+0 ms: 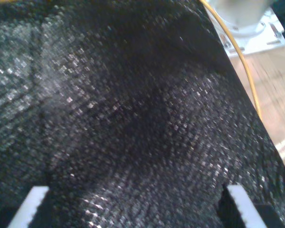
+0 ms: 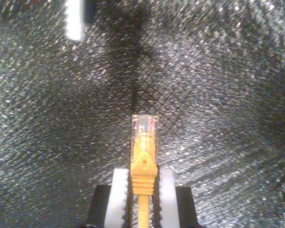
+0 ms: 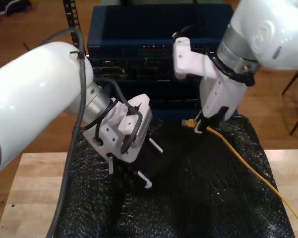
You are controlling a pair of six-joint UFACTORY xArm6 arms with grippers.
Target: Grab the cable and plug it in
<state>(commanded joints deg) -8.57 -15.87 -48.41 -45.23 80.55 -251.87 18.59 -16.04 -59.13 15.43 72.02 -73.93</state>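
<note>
Now, starting at the exterior view's left, a white arm reaches in over the wooden table (image 3: 30, 188), and my first claw (image 3: 141, 163) hangs at centre-left of that frame, just above the black bubble wrap (image 3: 198, 198) that covers the table's middle. Its two white fingers (image 1: 31, 204) stand spread wide apart with nothing between them; in the first wrist view they point down at bare black wrap, with a stretch of the cable (image 1: 244, 71) running along the wrap's far edge beside a white arm base (image 1: 247, 23).

Behind, at the top centre of the exterior view, a dark blue rack of network gear (image 3: 144, 34) shows a row of ports (image 3: 151, 49) along its front.

Further right in the exterior view, the other white arm comes down from the upper right corner, and my second claw (image 3: 201, 126) is pinched on the cable (image 3: 248, 171) just behind its plug (image 3: 188, 123). In the second wrist view the white fingers (image 2: 119, 190) press on the yellow boot from both sides, and the clear plug (image 2: 145, 127) sticks out ahead of them over the wrap. From the claw the yellow cable trails across the wrap to the lower right edge of the exterior view.
</note>
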